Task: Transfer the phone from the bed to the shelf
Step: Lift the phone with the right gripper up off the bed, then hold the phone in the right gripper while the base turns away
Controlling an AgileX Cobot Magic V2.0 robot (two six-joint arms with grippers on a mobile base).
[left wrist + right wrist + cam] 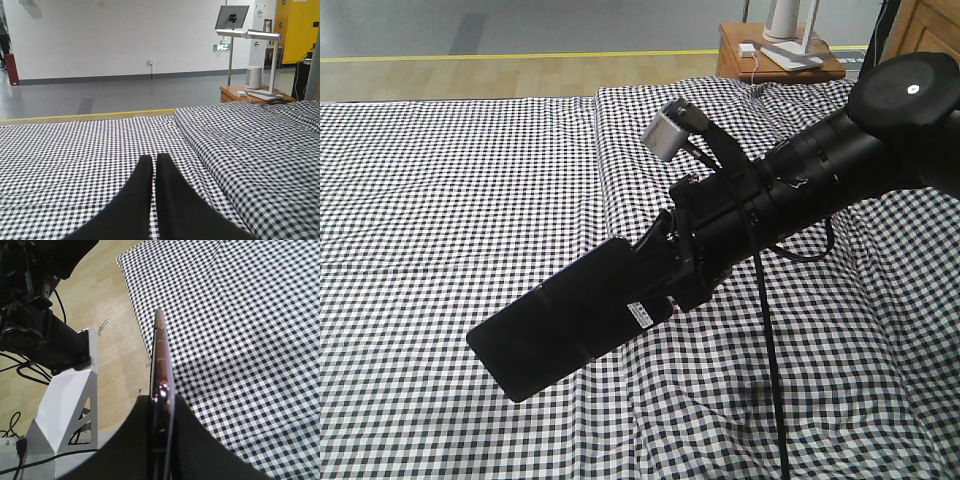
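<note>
The phone [565,322], a thin glossy black slab with a white sticker, hangs tilted above the bed [440,200], a wide surface in a black-and-white check sheet. My right gripper [665,288] is shut on its upper right end. The right wrist view shows the phone [160,355] edge-on with a pinkish rim, pinched in the right gripper [162,401], with the bed [240,315] off to the right. My left gripper [152,160] is shut on nothing and points level out across the bed [75,150]. I cannot make out the shelf for certain.
A reddish-brown nightstand [780,55] with a white lamp [260,60] stands beyond the bed's far right corner. Light wooden furniture [925,25] shows at the top right. My white base [65,405] and cables sit on the wood floor beside the bed edge.
</note>
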